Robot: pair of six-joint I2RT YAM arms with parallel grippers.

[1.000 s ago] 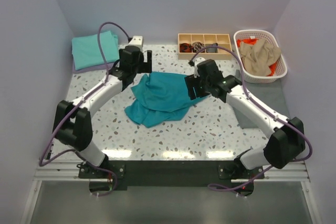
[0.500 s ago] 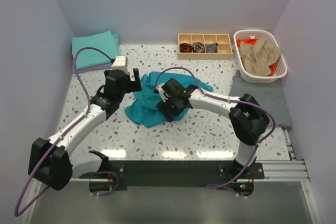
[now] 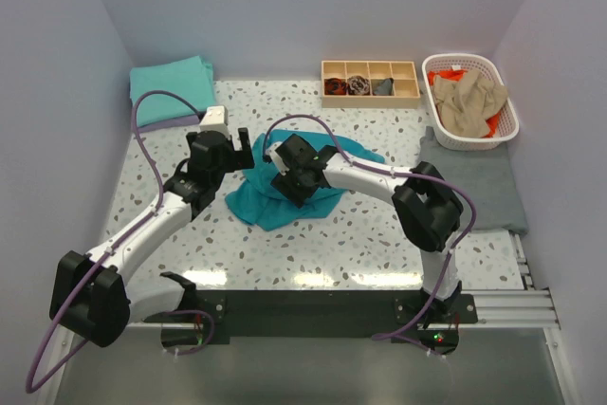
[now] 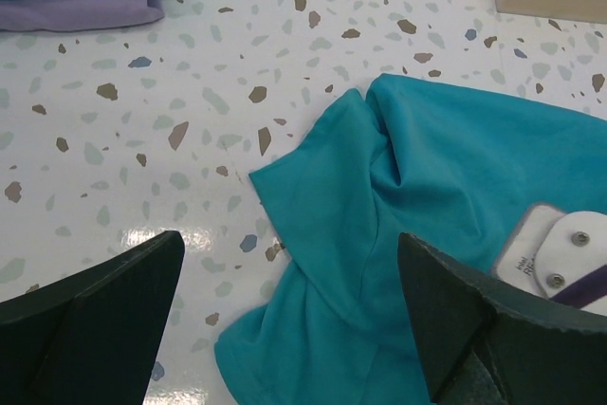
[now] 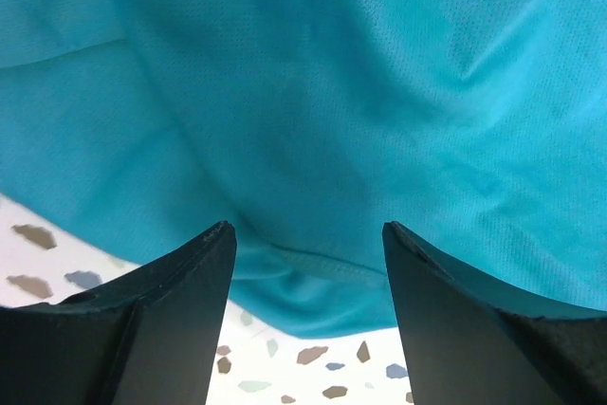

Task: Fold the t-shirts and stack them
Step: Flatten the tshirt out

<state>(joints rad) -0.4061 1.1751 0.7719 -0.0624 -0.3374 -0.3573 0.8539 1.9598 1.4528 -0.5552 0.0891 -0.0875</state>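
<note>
The terrazzo table [image 3: 360, 234] is white with grey and brown flecks, glossy enough to throw back the lamps along its near side; plain pale lilac walls [image 3: 313, 7] close it in at the back and on both sides.

The deep teal t-shirt [image 3: 285, 198] lies crumpled near the middle, one sleeve pointing toward the far-left corner; bare table shows all round it, widest on the near side and to the left.

The left gripper [image 4: 289, 244] hangs over the shirt's left edge with its jaws wide apart and nothing between them; the right gripper [image 5: 308, 230] is low over the shirt's middle, jaws apart as well; whether its tips touch the fabric is hard to say.

The far edge is crowded: an aqua-green shirt [image 3: 171, 87] folded on a lavender shirt [image 4: 81, 9] in the left corner; a wooden tray [image 3: 370, 82] at mid-back; a white basket [image 3: 501, 125] in the right corner, holding a tan shirt [image 3: 467, 101] over an orange shirt [image 3: 444, 75].

A grey cloth [image 3: 479, 187] lies flat along the right edge, just in front of the basket.
</note>
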